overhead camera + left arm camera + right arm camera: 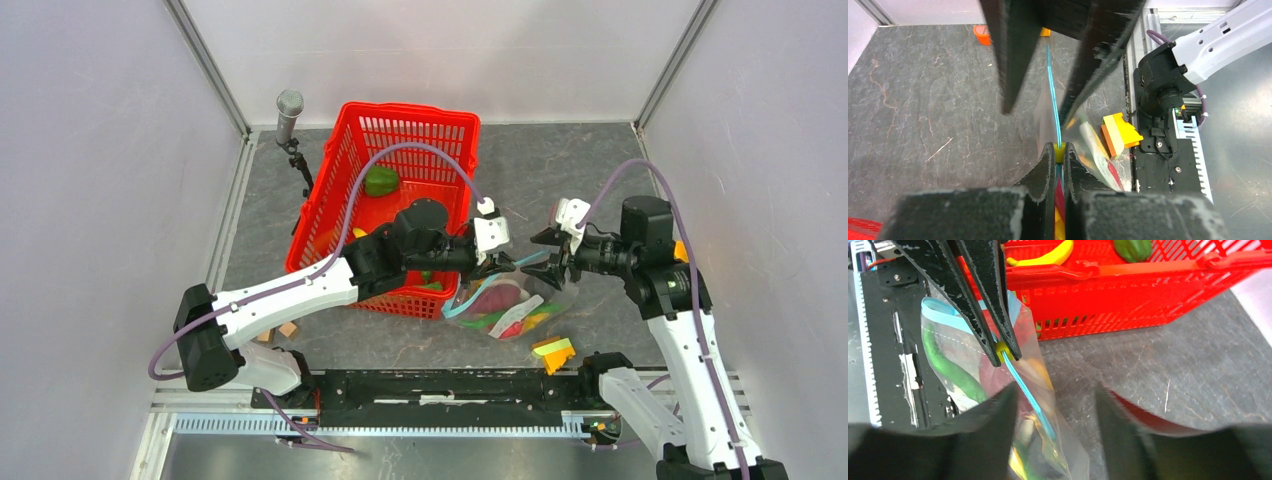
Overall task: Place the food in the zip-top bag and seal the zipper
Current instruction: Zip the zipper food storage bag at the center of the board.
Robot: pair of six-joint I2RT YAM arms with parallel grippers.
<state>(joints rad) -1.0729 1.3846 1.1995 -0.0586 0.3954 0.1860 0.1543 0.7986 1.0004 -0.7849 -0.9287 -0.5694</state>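
Note:
The clear zip-top bag [512,308] lies between basket and arm rail, with red, green and yellow food inside; a long green piece [945,367] shows through it. My left gripper [497,266] is shut on the yellow slider [1060,152] of the light blue zipper [1052,90], and its tips also show in the right wrist view [1005,356]. My right gripper [1055,392] is open, its fingers on either side of the zipper strip [1027,389] without touching it. In the top view it [546,265] faces the left gripper closely. A yellow banana [1048,257] and a green pepper [381,181] stay in the basket.
The red lattice basket [455,125] stands just behind and left of the bag. A yellow-green-orange block stack [553,352] lies by the black arm rail [450,385]. A microphone on a stand [289,110] is at the back left. Small wooden blocks [288,330] lie under the left arm.

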